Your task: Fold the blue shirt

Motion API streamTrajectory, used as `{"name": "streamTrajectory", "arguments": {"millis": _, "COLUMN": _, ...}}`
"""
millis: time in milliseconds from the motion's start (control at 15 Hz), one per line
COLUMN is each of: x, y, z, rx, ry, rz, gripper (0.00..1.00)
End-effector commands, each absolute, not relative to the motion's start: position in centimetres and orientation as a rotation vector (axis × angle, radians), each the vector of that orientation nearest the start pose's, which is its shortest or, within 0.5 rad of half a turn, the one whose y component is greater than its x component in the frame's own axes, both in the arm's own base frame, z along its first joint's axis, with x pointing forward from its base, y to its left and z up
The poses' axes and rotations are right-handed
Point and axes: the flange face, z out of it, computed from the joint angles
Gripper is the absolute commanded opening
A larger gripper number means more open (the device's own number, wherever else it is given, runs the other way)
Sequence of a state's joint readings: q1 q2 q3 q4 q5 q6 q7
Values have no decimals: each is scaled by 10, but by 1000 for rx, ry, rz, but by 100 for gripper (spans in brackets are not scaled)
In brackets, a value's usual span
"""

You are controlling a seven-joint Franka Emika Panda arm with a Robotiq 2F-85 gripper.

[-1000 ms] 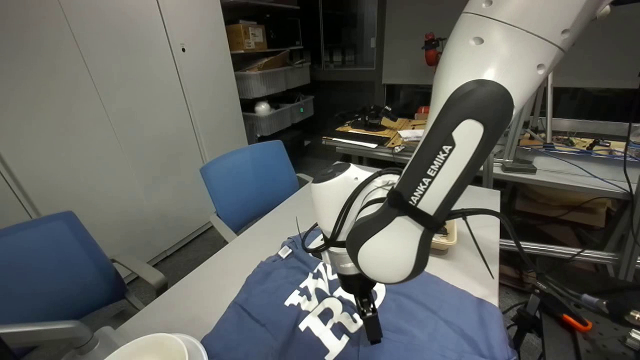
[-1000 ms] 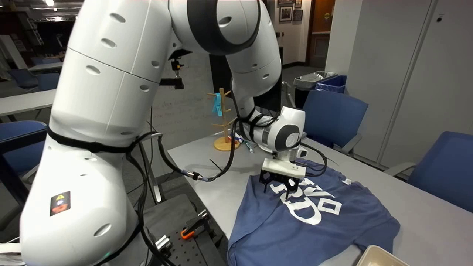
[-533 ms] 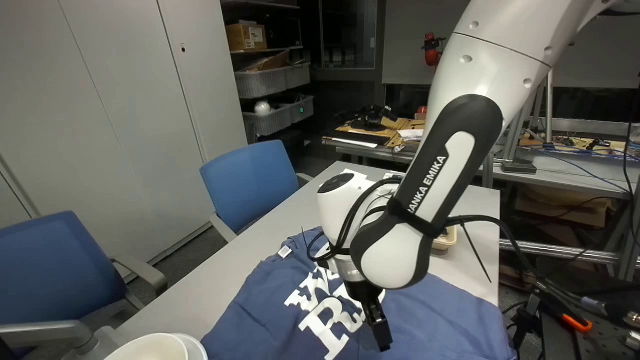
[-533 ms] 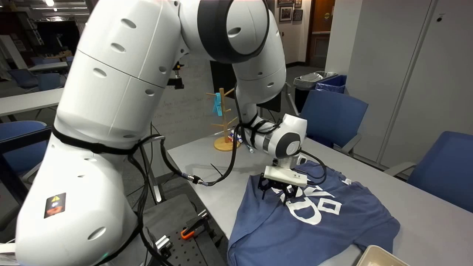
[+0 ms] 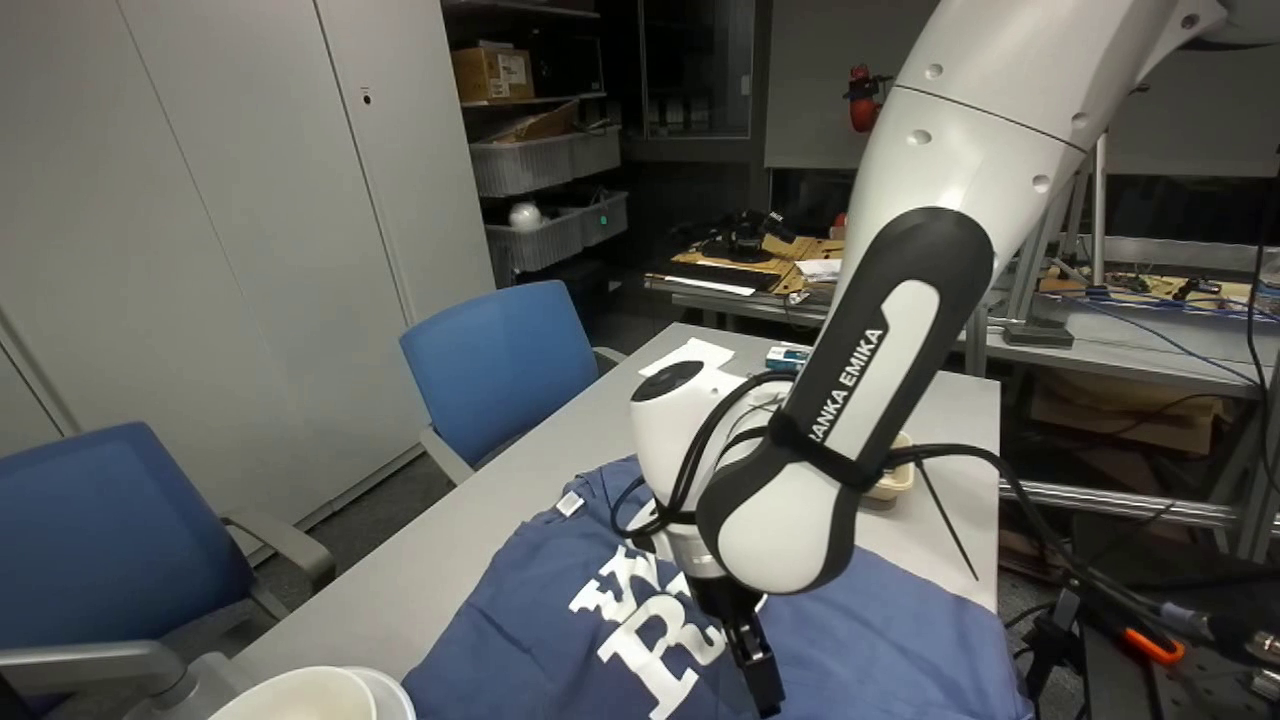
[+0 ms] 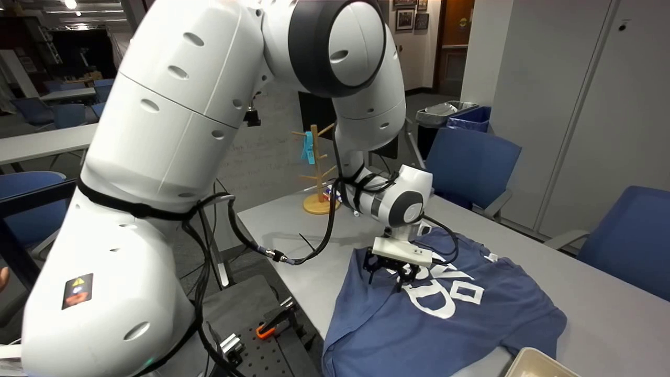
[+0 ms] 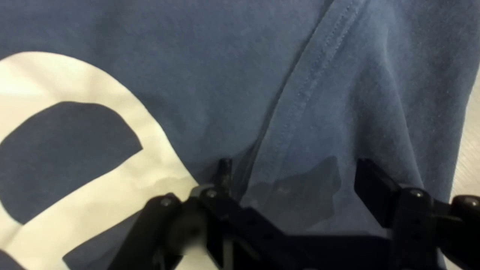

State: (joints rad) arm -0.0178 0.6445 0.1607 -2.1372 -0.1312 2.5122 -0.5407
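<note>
Wrist view has the close detail: a double-stitched seam [image 7: 307, 88] from the top, right of centre, down to bottom middle; big white lettering [image 7: 86, 172] filling the left. Layout comes from both exterior views. The wooden peg stand [image 6: 318, 173] with a light-blue clip [image 6: 308, 148] shows only in an exterior view, near mid-frame. The white bowl [image 5: 300, 692], lower left corner, also only in an exterior view. In an exterior view the arm [image 5: 930, 150] blocks part of the print.

The fingers [image 7: 377, 193] stand wide apart, holding nothing; plain cloth shows in the gap. In an exterior view the fingers [image 5: 765, 685] line up edge-on, reading as a single black bar. The blue shirt [image 6: 429, 335] is laid out on the counter [image 6: 617, 314], directly under the fingers. Wrist view: frame-left tip just beside the seam's fold, near the edge of a letter; frame-right tip over the cloth near a raised crease, toward the shirt's right edge. Can't tell if either tip touches.

Shirt: soft, matte, rippled on the right of the wrist frame. Print: flat, off-white, thick strokes. Fingers: black, screw heads visible. The cream tray [image 6: 527, 357], rounded corner, cut by the bottom edge, lower right, just beside the shirt.
</note>
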Motion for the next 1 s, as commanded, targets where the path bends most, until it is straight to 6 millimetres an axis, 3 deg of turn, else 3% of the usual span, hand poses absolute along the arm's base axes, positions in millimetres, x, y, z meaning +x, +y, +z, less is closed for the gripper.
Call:
{"name": "streamTrajectory", "arguments": {"millis": 0, "x": 526, "y": 87, "z": 80, "rx": -2779, "ry": -1178, "rz": 364, "gripper": 81}}
{"name": "streamTrajectory", "arguments": {"millis": 67, "x": 526, "y": 88, "z": 80, "rx": -2779, "ry": -1182, "rz": 369, "gripper": 75}}
{"name": "streamTrajectory", "arguments": {"millis": 267, "x": 528, "y": 90, "z": 80, "rx": -2785, "ry": -1185, "rz": 375, "gripper": 40}}
{"name": "streamTrajectory", "arguments": {"millis": 600, "x": 531, "y": 91, "z": 83, "rx": -2793, "ry": -1194, "rz": 382, "gripper": 1}}
{"name": "streamTrajectory", "arguments": {"millis": 733, "x": 530, "y": 91, "z": 83, "rx": -2796, "ry": -1198, "rz": 391, "gripper": 40}}
{"name": "streamTrajectory", "arguments": {"millis": 800, "x": 530, "y": 91, "z": 83, "rx": -2796, "ry": -1198, "rz": 393, "gripper": 41}}
{"name": "streamTrajectory", "arguments": {"millis": 933, "x": 530, "y": 91, "z": 84, "rx": -2801, "ry": -1195, "rz": 395, "gripper": 55}}
